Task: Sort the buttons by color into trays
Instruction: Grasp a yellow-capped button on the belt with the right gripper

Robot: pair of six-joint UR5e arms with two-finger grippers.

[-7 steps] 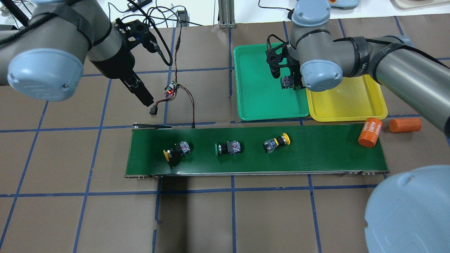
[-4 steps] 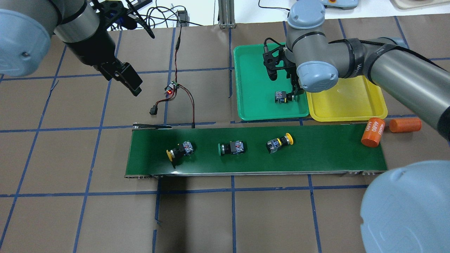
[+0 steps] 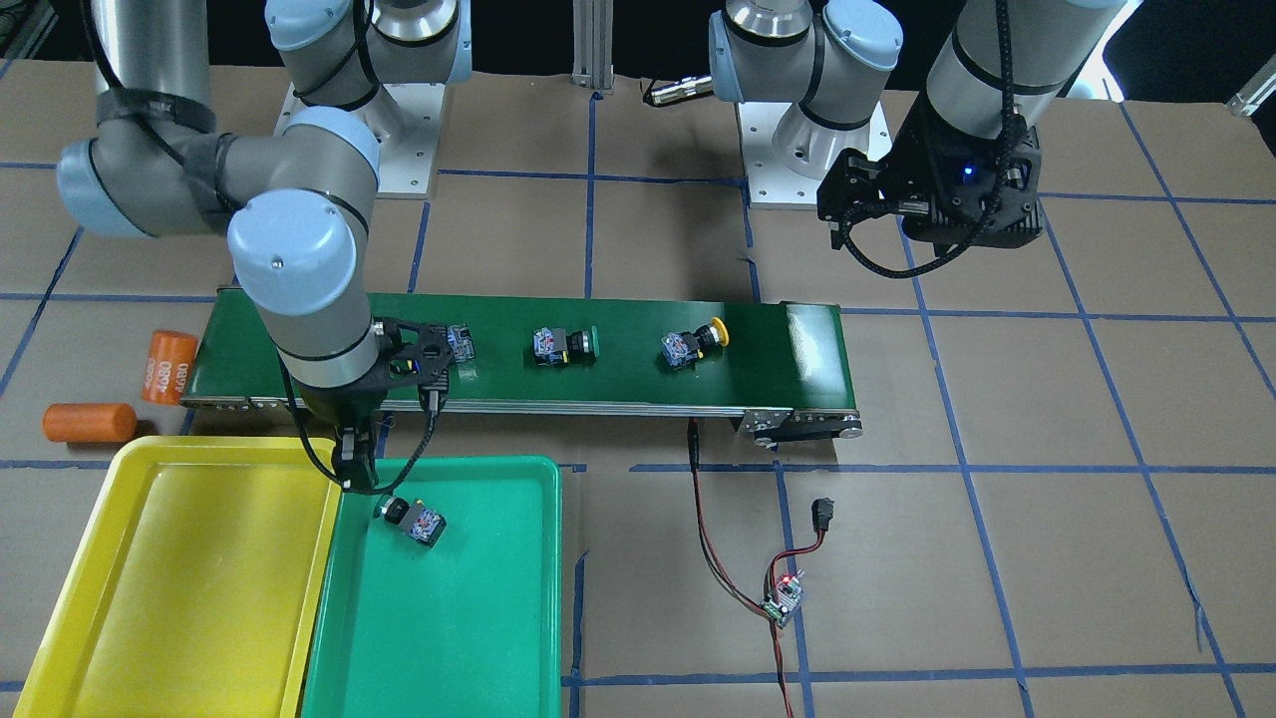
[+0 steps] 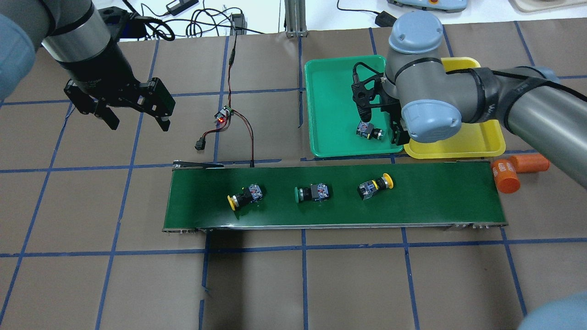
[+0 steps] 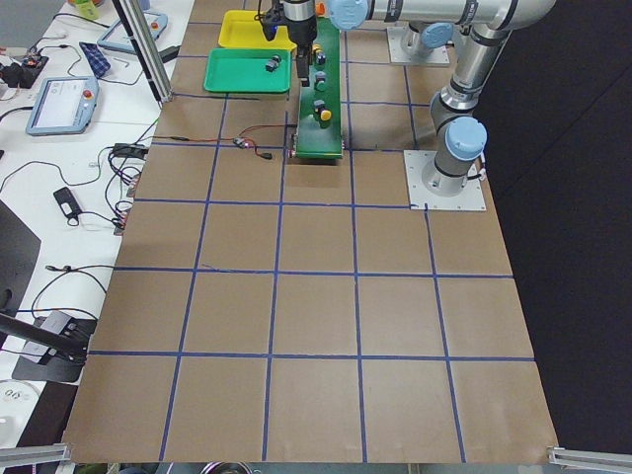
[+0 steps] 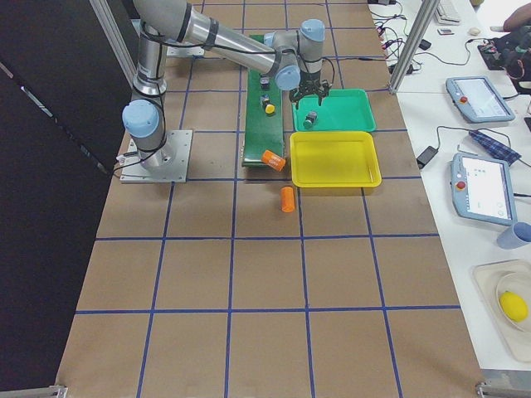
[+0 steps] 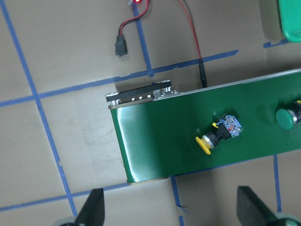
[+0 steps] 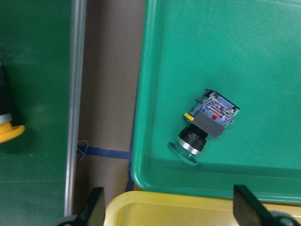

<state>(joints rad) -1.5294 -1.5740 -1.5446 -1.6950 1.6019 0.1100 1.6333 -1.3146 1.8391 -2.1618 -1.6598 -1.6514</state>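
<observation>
A green-capped button (image 4: 369, 131) lies on its side in the green tray (image 4: 335, 91), near the front rim; it also shows in the right wrist view (image 8: 207, 125). My right gripper (image 3: 356, 477) hangs open and empty just beside it, over the seam with the yellow tray (image 4: 477, 137), which holds no buttons. A yellow button (image 4: 245, 196), a green button (image 4: 312, 192) and a second yellow button (image 4: 375, 187) lie on the dark green conveyor belt (image 4: 435, 201). My left gripper (image 4: 137, 123) is open and empty, above the table behind the belt's left end.
Two orange cylinders (image 4: 504, 176) (image 4: 529, 162) lie off the belt's right end, in front of the yellow tray. A small circuit board with red and black wires (image 4: 224, 115) lies between my left gripper and the green tray.
My right gripper let go of the green button into the green tray and moved toward the tray's front rim. The left gripper swung left and turned. The belt's buttons shifted right; an orange cylinder left the belt.
</observation>
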